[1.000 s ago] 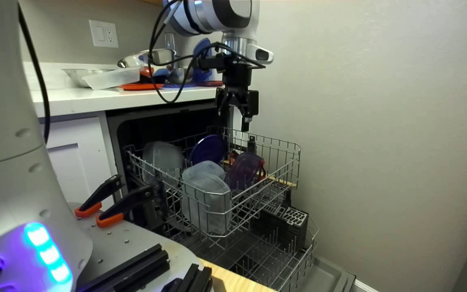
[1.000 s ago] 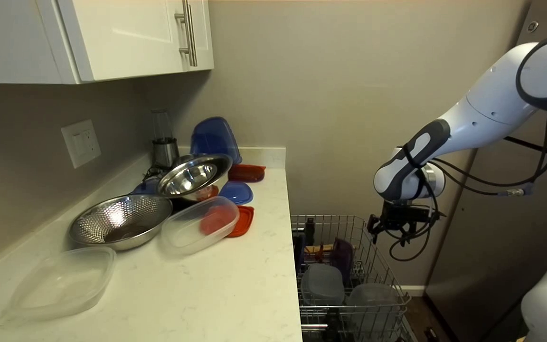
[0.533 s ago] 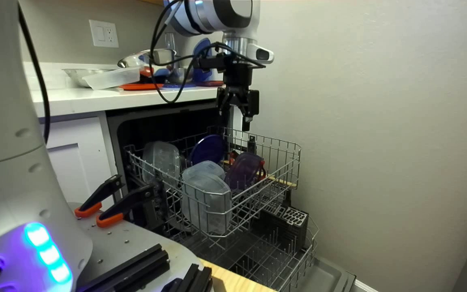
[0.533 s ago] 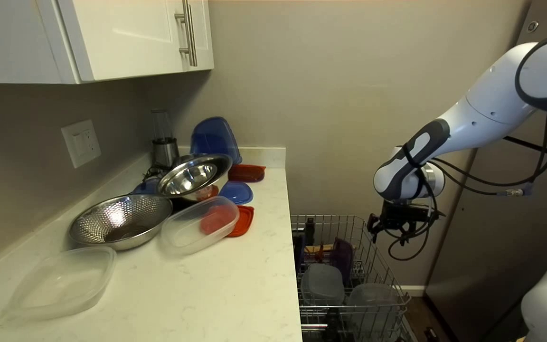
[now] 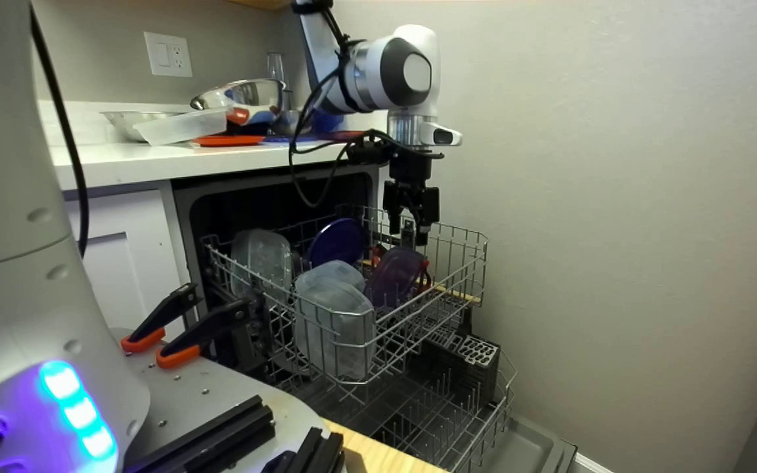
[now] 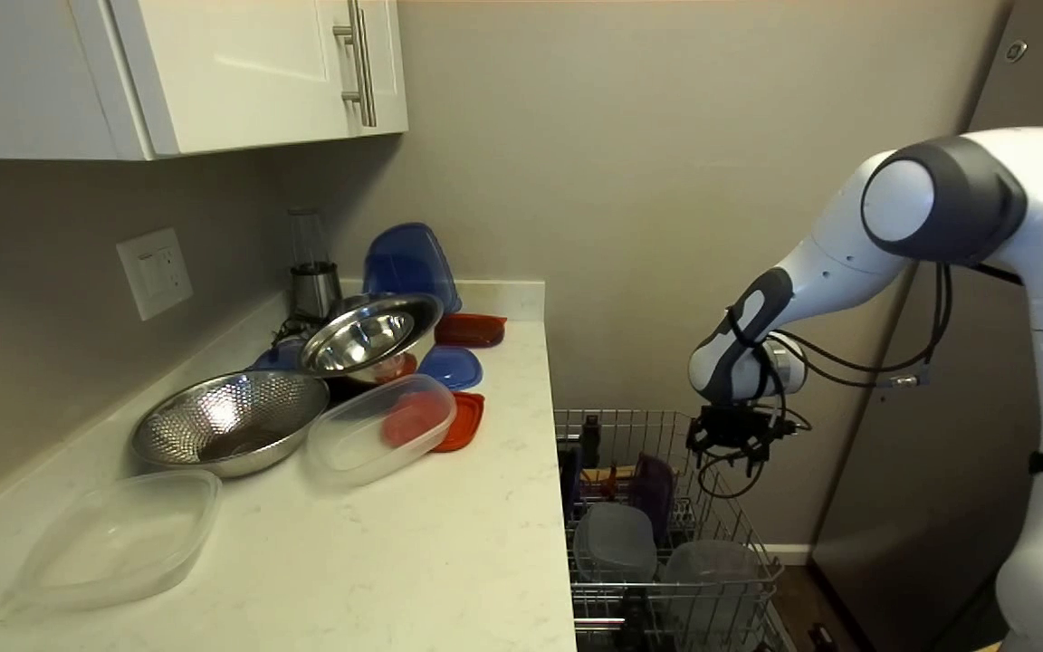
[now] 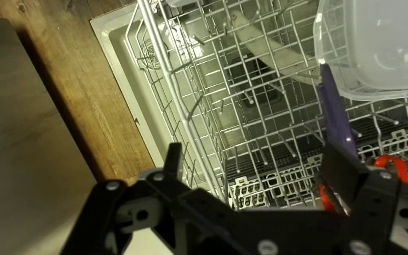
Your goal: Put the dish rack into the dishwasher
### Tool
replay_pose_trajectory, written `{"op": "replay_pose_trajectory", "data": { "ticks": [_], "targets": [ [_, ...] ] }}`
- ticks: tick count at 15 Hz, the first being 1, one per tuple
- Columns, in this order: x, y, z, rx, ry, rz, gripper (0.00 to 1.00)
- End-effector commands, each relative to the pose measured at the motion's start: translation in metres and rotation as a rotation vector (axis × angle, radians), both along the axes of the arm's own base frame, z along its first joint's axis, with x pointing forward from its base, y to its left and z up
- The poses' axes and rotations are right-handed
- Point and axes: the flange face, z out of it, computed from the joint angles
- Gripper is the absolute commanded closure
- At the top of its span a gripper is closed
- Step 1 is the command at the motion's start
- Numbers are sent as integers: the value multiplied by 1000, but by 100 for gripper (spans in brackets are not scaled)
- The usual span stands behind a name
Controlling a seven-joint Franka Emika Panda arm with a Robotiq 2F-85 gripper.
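Note:
The dish rack (image 5: 430, 290) is the upper pale wire basket. It is pulled out of the dishwasher (image 5: 184, 207), whose door is folded down, and holds plastic containers, lids and utensils. The rack also shows in an exterior view (image 6: 675, 586) and in the wrist view (image 7: 176, 95). My gripper (image 5: 409, 233) is open and empty, pointing down, above the rack's far end. In the wrist view the gripper (image 7: 257, 161) has its left finger appearing outside the rack's front rail and its right finger over the inside. Whether either touches wire cannot be told.
A lower rack with a dark cutlery basket (image 5: 474, 351) stands beneath. A purple lid (image 7: 335, 109) and a clear container (image 7: 384, 46) stand in the upper rack. A countertop (image 6: 449, 552) with bowls borders it. A wall and a grey panel (image 6: 920, 453) are close by.
My gripper has moved down and toward the front rail of the rack, its fingertips now about level with the far rim. It stays open. The rack has not moved.

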Motion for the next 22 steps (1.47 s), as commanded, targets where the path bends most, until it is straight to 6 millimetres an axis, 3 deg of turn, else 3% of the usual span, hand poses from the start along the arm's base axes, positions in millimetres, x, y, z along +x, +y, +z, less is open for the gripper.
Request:
{"op": "replay_pose_trajectory", "data": {
  "ticks": [1,8,12,17,22],
  "targets": [
    [25,-10,-30,-77,20,-83,0],
    [48,-27,-64,-147,55,-136,0],
    [47,-44,-82,-176,118,-183,0],
    [43,-70,-93,-199,202,-220,0],
    [40,-63,-87,-101,205,-63,0]
  ]
}}
